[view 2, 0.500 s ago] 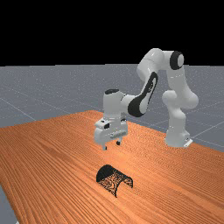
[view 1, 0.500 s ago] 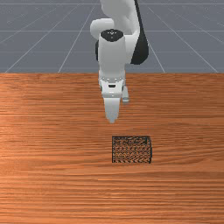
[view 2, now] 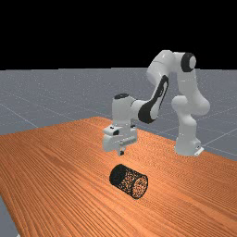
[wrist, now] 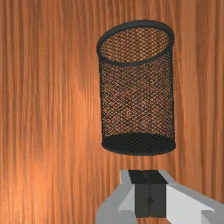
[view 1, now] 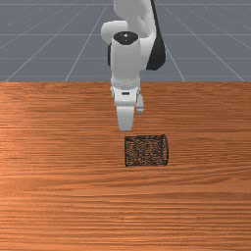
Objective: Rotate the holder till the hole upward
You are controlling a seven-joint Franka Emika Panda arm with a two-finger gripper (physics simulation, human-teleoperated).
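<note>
Front view: the mesh holder is seen lying on the table, nearer and toward the front view's right of the gripper. In the wrist view, its base is turned toward the fingers, which are closed together.

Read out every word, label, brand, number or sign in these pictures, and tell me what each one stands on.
There is no text that can be read.
Black cap on the robot arm: small pale marks, too small to make out as letters or a sign.
Mesh holder: no word, label or number that I can make out.
Wooden table: wood grain, no lettering that I can make out.
</note>
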